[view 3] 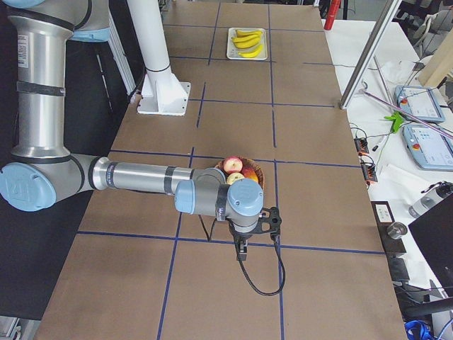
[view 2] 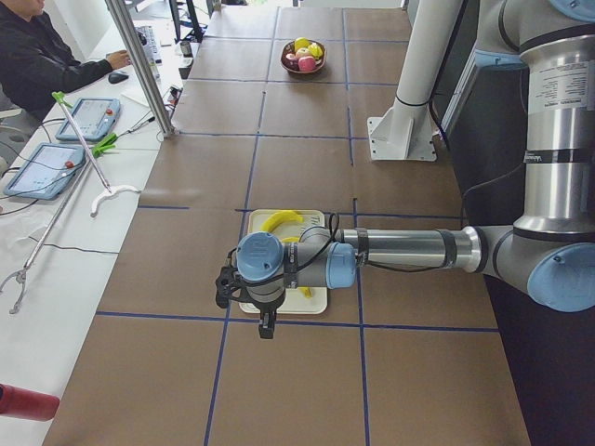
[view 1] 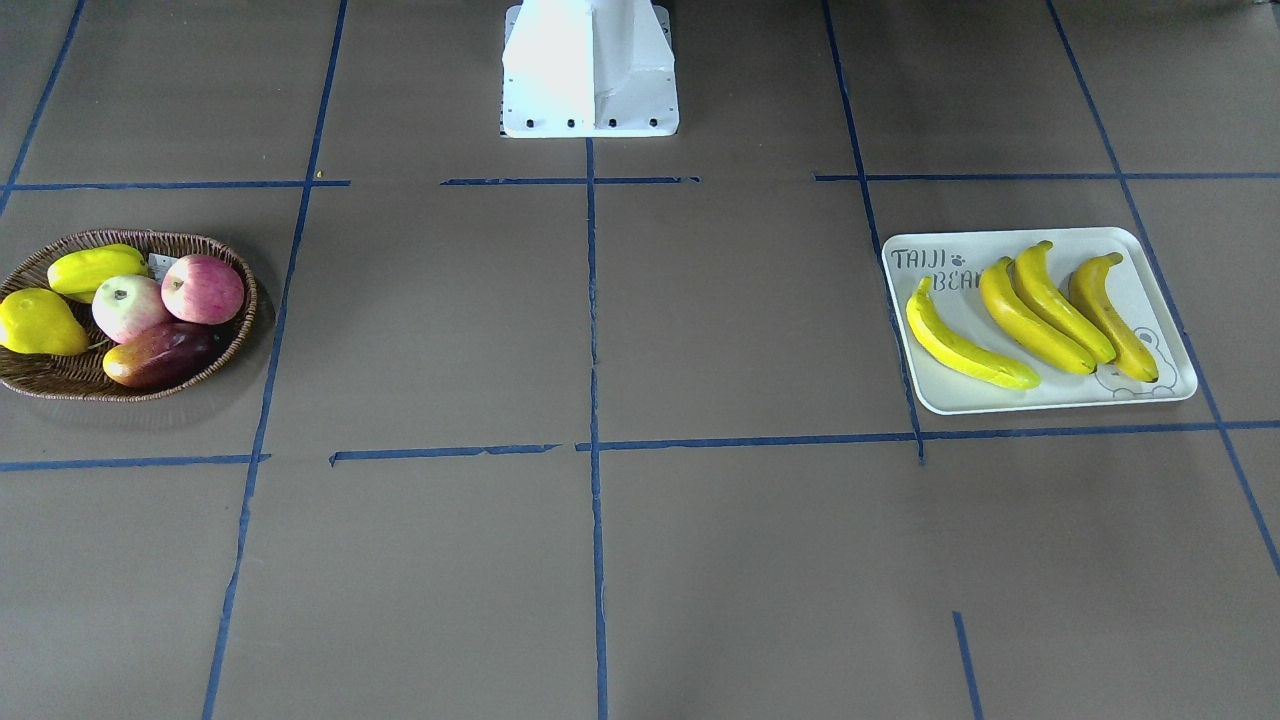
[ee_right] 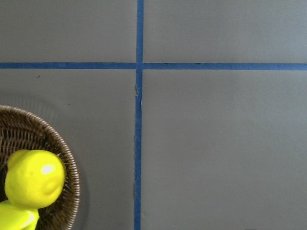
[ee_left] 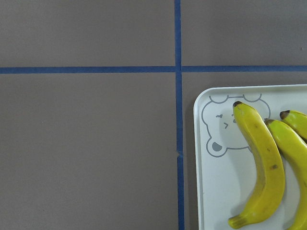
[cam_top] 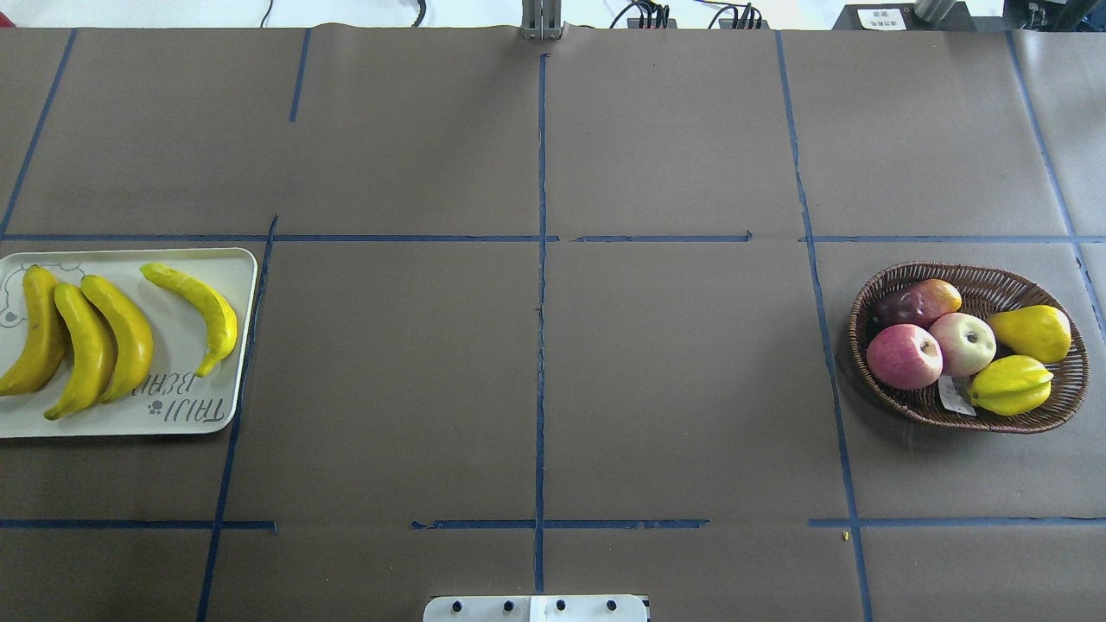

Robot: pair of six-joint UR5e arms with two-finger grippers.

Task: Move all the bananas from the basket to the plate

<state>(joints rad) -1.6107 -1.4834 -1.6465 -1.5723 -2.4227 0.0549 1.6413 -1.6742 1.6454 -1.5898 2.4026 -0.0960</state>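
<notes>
where the front-facing camera looks steeply down on the brown table (view 1: 600, 320), four bananas (view 1: 1035, 318) lie side by side on a white plate (view 1: 1060, 398) at the right of that view, which is the robot's left side. all four rest inside the rim, three close together and a slimmer one a little apart, nearest the printed words. well apart, at the other end of the table, a wicker basket (view 1: 60, 378) holds two apples (view 1: 203, 288), a yellow pear (view 1: 38, 322), a ribbed yellow-green fruit (view 1: 95, 268) and a dark red mango (view 1: 160, 355). the robot's white base (view 1: 590, 75) stands at top centre.

from overhead, the plate sits at the left edge, partly cut off, and the basket at the right, with blue tape lines (cam_top: 542, 345) crossing the table between them.

from the table's left end, the near arm reaches out level, and the left gripper (view 2: 267, 325) points down over the plate's near edge. how far its fingers are parted cannot be told.

from the right end, the near arm holds the right gripper (view 3: 242, 251) pointing down on the near side of the basket. its opening cannot be told either.

the left wrist camera shows a plate corner with a bear face (ee_left: 221, 132) outline and three bananas beside it, partly in view.

the right wrist camera shows the basket's rim and the pear in the lower left corner.
</notes>
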